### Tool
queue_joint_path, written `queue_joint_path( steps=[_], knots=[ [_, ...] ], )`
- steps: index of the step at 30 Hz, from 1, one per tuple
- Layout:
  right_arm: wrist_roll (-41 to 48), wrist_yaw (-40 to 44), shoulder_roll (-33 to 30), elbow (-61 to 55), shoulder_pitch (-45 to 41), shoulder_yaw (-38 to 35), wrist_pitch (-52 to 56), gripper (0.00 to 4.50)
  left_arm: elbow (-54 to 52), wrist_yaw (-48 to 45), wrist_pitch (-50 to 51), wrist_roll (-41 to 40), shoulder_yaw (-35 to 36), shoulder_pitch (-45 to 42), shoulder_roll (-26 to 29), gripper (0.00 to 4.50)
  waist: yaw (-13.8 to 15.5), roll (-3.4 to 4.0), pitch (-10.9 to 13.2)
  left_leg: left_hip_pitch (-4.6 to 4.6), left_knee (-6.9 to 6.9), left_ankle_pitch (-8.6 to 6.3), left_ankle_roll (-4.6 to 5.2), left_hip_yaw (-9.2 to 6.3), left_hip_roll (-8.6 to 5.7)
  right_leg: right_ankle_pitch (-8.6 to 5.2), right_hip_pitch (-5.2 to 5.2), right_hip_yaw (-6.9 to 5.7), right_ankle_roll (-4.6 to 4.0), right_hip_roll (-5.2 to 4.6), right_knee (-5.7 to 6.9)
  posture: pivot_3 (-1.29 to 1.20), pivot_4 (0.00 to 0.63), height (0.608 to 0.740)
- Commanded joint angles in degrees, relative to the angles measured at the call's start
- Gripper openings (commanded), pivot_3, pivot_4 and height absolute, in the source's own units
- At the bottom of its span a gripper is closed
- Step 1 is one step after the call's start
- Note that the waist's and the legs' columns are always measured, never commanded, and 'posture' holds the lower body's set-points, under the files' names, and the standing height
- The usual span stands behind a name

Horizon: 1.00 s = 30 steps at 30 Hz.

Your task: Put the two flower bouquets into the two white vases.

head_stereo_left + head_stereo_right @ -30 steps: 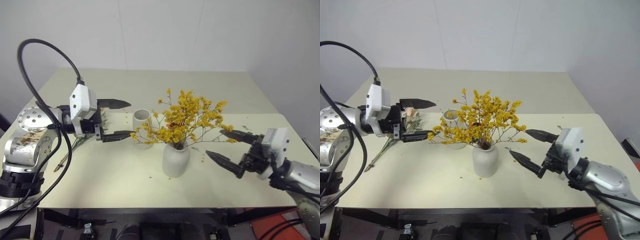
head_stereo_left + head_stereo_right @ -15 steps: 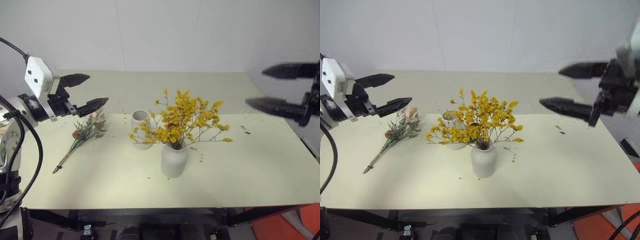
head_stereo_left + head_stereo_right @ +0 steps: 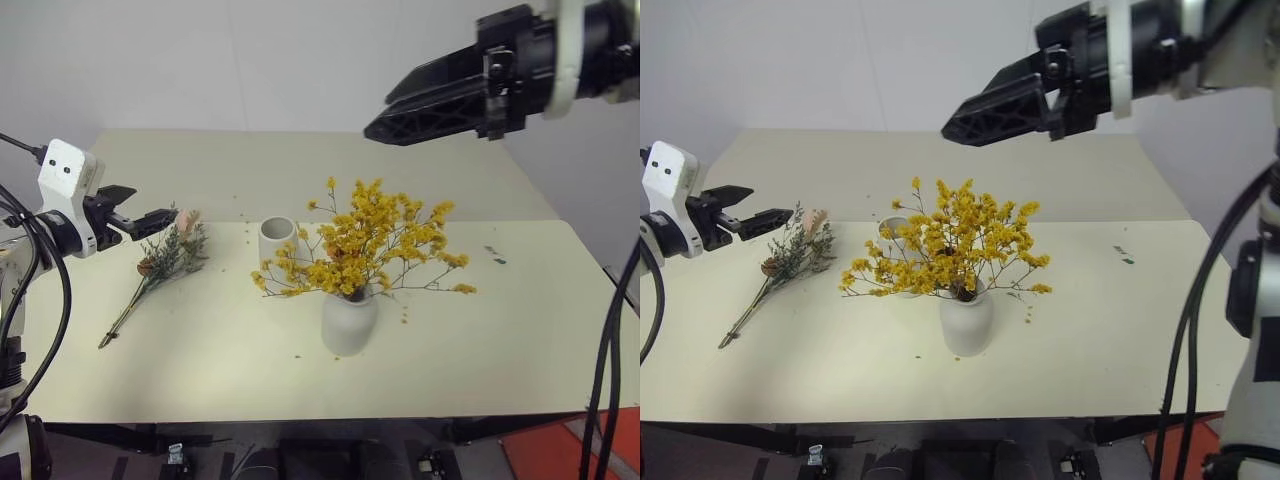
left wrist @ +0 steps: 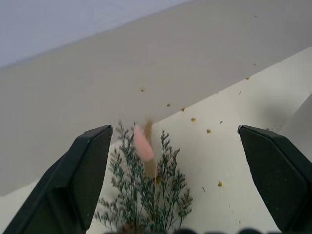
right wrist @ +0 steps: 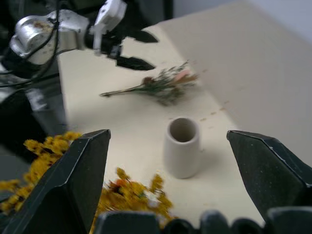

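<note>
A yellow-orange bouquet (image 3: 362,243) stands in the squat white vase (image 3: 348,325) at the table's middle. Just behind and left of it, the taller white vase (image 3: 277,240) stands with nothing in it; the right wrist view looks into its mouth (image 5: 182,146). The grey-green bouquet (image 3: 168,252) with its pink bloom (image 4: 142,144) lies flat on the table at the left. My left gripper (image 3: 155,203) hangs open just left of that bouquet's head, pointing at it. My right gripper (image 3: 380,117) is open and raised high above the vases, pointing left.
The cream table (image 3: 520,330) has a seam across its middle and a bare right half. Small yellow petals (image 4: 208,130) lie scattered near the vases. A white wall stands behind. A black cable (image 3: 40,300) hangs by my left arm.
My right gripper has swung from low at the right of the table up high and leftward over the vases. My left gripper has drawn back left from the tall vase to the sprig's head.
</note>
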Motion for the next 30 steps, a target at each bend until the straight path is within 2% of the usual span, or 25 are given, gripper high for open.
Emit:
queue_joint_path(
  steps=[1, 9, 17, 22, 26, 30],
  knots=[
    [-3.0, 4.7, 0.4, 0.4, -3.0, 1.5, 0.0, 4.49, 3.1, 4.3, 5.2, 3.0, -1.6, -3.1, 1.4, 4.50, 0.2, 0.00, 0.0, 0.00, 0.00, 0.00, 0.00, 0.00, -0.02, 0.01, 0.01, 0.00, 0.03, -0.01, 0.00, 0.00, 0.150, 0.740],
    [-11.0, 12.8, 1.7, 0.1, -2.8, 6.0, -6.7, 4.49, 10.9, 10.2, 14.9, 6.5, -4.5, -6.2, -0.4, 4.50, -0.3, -0.01, 0.0, 0.07, 0.04, 0.04, -0.06, -0.03, -0.01, 0.05, 0.00, 0.00, 0.05, 0.04, 0.13, 0.00, 0.150, 0.740],
    [-16.1, 19.1, 1.8, -0.1, -2.0, 9.3, -9.6, 4.49, 9.4, 9.8, 20.1, 7.1, -6.2, -2.9, 0.4, 4.50, -0.7, -0.01, 0.0, 0.09, 0.05, 0.06, -0.10, -0.04, -0.02, 0.07, -0.01, 0.01, 0.03, 0.03, 0.18, 0.00, 0.150, 0.740],
    [-18.2, 21.1, 2.1, -0.4, -1.7, 9.4, -9.5, 4.49, 15.4, 6.4, 20.0, 10.7, -14.4, -2.4, 3.5, 4.50, -0.7, -0.01, 0.0, 0.13, 0.05, 0.07, -0.12, -0.04, -0.02, 0.07, -0.02, 0.01, 0.03, 0.04, 0.27, 0.00, 0.150, 0.740],
    [-18.9, 21.6, 2.1, -1.6, -1.5, 9.3, -8.5, 4.49, 21.7, 3.3, 19.0, 12.2, -18.3, -6.4, 3.1, 4.50, -0.6, -0.02, 0.0, 0.17, 0.14, 0.15, -0.24, -0.04, -0.03, 0.06, -0.03, 0.01, 0.02, 0.04, 0.57, 0.00, 0.150, 0.740],
    [-19.8, 21.9, 2.5, -1.7, -1.4, 9.9, -8.2, 4.49, 21.9, -0.1, 20.3, 12.3, -21.6, -8.1, 2.5, 4.50, -0.5, -0.03, 0.0, 0.16, 0.32, 0.17, -0.27, -0.06, -0.03, 0.06, -0.02, 0.00, 0.02, 0.04, 0.66, 0.00, 0.150, 0.740]
  ],
)
